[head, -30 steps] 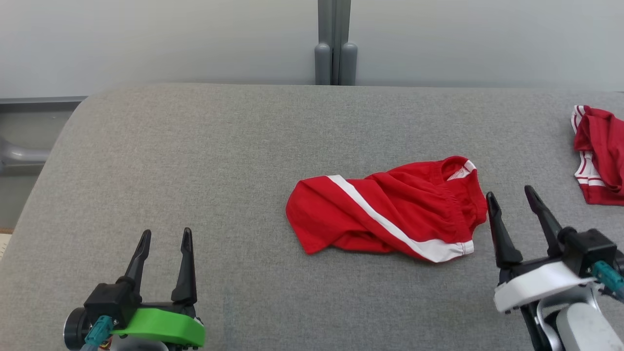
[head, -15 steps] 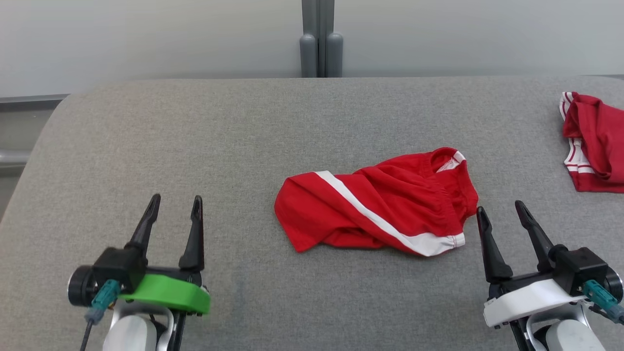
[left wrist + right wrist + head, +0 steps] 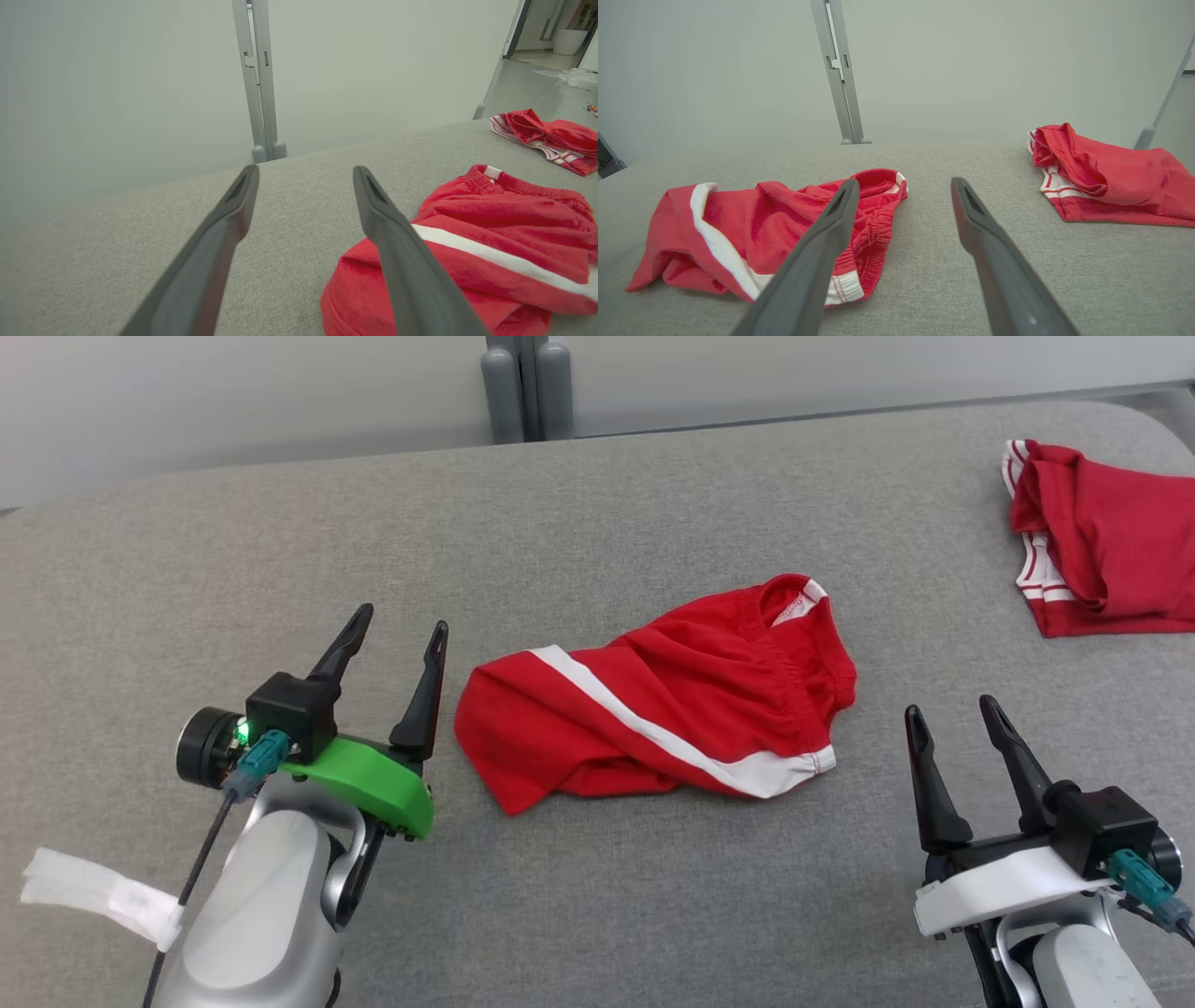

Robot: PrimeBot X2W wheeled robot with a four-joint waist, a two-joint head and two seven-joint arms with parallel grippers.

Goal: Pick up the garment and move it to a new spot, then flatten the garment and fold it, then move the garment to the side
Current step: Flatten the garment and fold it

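Observation:
The garment [image 3: 653,705] is a pair of red shorts with a white side stripe, lying crumpled in the middle of the grey padded surface [image 3: 597,523]. It also shows as red shorts [image 3: 490,261] in the left wrist view and as red shorts [image 3: 761,228] in the right wrist view. My left gripper [image 3: 397,621] stands open just left of the garment's left edge, nothing between its fingers. My right gripper [image 3: 948,709] is open too, a little right of and nearer than the garment's right end.
A second red garment [image 3: 1092,537] with white stripes lies bunched at the far right of the surface, also seen as a red bundle [image 3: 1101,172]. A grey post [image 3: 523,383] stands behind the surface against a pale wall. A white tag [image 3: 93,891] hangs off my left arm.
The head camera has tilted and turned, shifting the whole scene. My left gripper has advanced forward and rightward to the garment's left edge. The right gripper keeps much the same place beside it.

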